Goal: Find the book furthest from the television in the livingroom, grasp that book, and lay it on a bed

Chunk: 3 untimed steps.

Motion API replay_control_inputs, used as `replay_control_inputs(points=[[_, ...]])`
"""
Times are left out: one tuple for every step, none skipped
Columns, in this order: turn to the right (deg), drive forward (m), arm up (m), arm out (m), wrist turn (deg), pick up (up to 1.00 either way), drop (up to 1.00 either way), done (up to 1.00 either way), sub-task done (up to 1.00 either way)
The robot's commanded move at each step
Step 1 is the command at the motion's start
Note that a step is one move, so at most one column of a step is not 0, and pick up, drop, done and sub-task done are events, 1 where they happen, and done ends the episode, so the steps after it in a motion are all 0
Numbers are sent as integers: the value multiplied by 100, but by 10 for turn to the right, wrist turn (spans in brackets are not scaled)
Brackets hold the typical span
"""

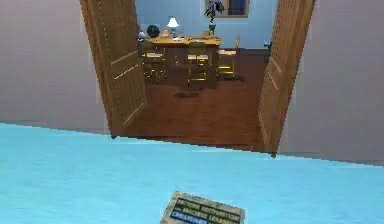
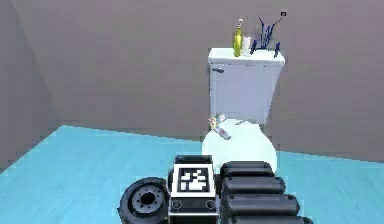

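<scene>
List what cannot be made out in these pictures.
- Flat book with tan printed cover: forward view, cut off by the bottom edge.
- Small dark object on the brown wooden floor: forward view, too small to name.
- Small pale item on the lid of the white ceramic toilet: arm side view, too small to name.

Blurred print on the book (image 1: 203, 210), but largely legible.
</scene>
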Motion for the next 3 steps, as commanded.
replay_control_inputs(points=[[0,100,0,0,0,0,0,0,0],[0,90,0,0,0,0,0,0,0],[90,0,0,0,0,0,0,0,0]])
